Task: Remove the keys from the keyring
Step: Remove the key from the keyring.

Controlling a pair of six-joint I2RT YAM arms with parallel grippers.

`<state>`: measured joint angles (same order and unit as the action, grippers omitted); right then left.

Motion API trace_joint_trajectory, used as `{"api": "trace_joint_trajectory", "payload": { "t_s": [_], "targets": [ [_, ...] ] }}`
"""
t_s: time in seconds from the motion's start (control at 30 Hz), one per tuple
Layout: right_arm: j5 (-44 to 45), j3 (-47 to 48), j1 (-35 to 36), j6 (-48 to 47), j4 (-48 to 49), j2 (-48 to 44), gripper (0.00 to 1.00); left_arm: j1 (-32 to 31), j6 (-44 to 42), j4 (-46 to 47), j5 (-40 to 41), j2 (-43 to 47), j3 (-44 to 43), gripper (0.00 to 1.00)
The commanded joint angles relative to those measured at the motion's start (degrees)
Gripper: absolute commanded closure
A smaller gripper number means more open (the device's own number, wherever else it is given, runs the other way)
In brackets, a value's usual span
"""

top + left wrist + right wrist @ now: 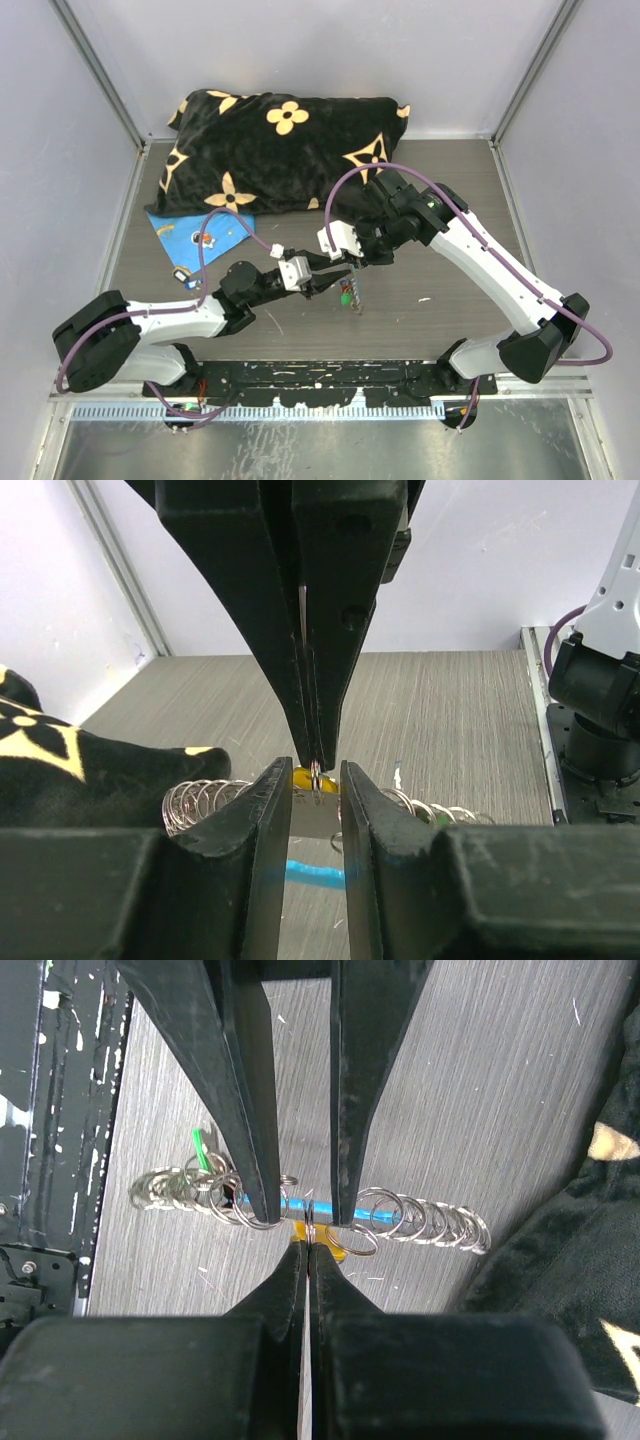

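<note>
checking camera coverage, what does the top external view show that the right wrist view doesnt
Only top external: the blue sheet by the pillow, and both arms whole. Only right wrist: the keyring's separate wire coils, its light-blue section, a yellow piece, the right claw shut. Both: the pillow, a green key, the left claw meeting the right over the table.

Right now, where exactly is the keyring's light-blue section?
Near the black pillow, the keyring is a line of silver rings held by the right gripper. Its light-blue section crosses the open jaws of the left gripper, a coloured stretch among metal loops.
</note>
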<state>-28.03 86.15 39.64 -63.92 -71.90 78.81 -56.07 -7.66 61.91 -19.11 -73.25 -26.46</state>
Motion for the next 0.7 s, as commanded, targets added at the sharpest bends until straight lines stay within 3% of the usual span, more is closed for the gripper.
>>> {"api": "trace_joint_trajectory", "payload": {
  "t_s": [0.0,0.67],
  "targets": [
    [-3.0,2.78,-0.08,-0.33,1.06,-0.4,0.99,0.28,0.89,1.98,-0.81,-1.59,-2.86,0.74],
    [-5.01,3.12,-0.07,-0.42,0.73,-0.56,0.99,0.35,1.25,-0.38,-1.34,-2.09,-4.05,0.9]
  ]
}}
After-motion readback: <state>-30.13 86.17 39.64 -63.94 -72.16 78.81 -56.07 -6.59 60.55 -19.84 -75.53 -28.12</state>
